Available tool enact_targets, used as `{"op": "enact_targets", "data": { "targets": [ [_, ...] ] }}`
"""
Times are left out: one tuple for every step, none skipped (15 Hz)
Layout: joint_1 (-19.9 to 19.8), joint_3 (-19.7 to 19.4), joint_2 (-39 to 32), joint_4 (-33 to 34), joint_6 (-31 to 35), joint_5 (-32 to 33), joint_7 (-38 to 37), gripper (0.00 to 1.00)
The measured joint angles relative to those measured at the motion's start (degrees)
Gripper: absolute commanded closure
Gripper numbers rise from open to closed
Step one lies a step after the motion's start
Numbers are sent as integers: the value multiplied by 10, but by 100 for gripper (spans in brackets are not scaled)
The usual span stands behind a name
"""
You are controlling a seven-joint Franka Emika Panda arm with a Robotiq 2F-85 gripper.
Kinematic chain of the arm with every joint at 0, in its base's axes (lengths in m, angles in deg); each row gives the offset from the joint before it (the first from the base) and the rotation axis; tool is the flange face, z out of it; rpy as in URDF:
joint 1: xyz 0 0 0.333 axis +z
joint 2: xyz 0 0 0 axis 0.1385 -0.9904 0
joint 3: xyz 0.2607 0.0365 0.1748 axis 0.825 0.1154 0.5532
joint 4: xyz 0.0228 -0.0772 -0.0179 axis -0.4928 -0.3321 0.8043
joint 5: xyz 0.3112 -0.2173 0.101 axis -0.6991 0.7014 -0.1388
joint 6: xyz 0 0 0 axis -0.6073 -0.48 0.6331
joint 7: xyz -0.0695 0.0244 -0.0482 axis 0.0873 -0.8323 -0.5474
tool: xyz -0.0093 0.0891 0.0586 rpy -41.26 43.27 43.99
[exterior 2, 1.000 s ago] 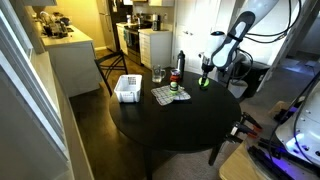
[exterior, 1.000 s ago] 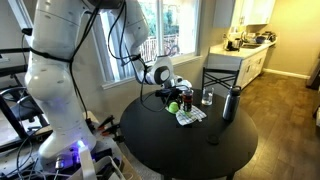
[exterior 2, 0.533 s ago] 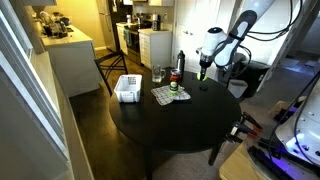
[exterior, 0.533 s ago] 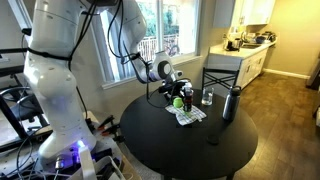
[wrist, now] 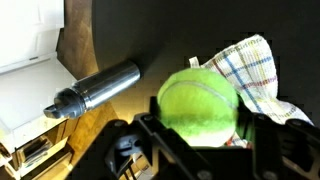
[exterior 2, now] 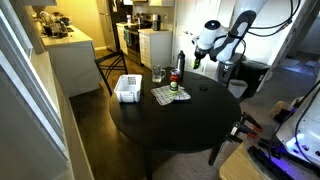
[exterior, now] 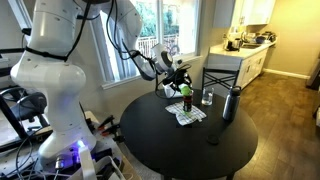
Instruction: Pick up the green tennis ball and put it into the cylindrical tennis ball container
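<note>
Jaws: pinched on the ball, with a dark finger [wrist: 150, 132] pressed to each side of it.
Gripper: my gripper [wrist: 200, 125] comes in from the bottom of the wrist view. In both exterior views it hangs in the air, clear of the table top.
Ball: the ball [wrist: 198, 102] is bright yellow-green and fuzzy. I hold it off the table, and in the wrist view it covers part of the cloth below.
Cloth: a plaid cloth [wrist: 245, 62] lies flat on the table, showing past the ball's upper right side.
Bottle: a dark grey bottle [wrist: 97, 88] is off to the ball's left in the wrist view, apart from it. In both exterior views it stands upright on the table.
Table: round and black [exterior: 180, 148], it carries the cloth, can, bottle, glass and basket.
Can: the can [exterior: 186, 101] is dark reddish and stands upright on the cloth, lower than my gripper and apart from it.
Glass: a clear glass [exterior: 208, 97] stands between the can and the bottle in an exterior view.
Basket: a white basket [exterior 2: 127, 88] sits near the table's edge, well apart from the can.
Counter: a kitchen counter [exterior: 245, 45] stands in the background.
</note>
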Motion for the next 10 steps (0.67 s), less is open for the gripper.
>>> {"op": "enact_targets", "data": {
  "targets": [
    [16, -13, -10, 5, 4, 0, -12, 56],
    [29, -24, -20, 10, 10, 0, -26, 56],
    [39, -33, -32, 14, 19, -1, -38, 56],
    [45, -40, -43, 18, 29, -3, -50, 56],
    [48, -45, -54, 21, 42, -4, -60, 56],
    [50, -50, -63, 25, 54, -6, -69, 56],
    [51, -55, -73, 29, 68, -7, -77, 56],
    [52, -61, -82, 34, 81, -8, -84, 56],
    [53, -67, -91, 38, 95, -11, -88, 56],
    [56, -74, -99, 42, 109, -13, -92, 56]
  ]
}}
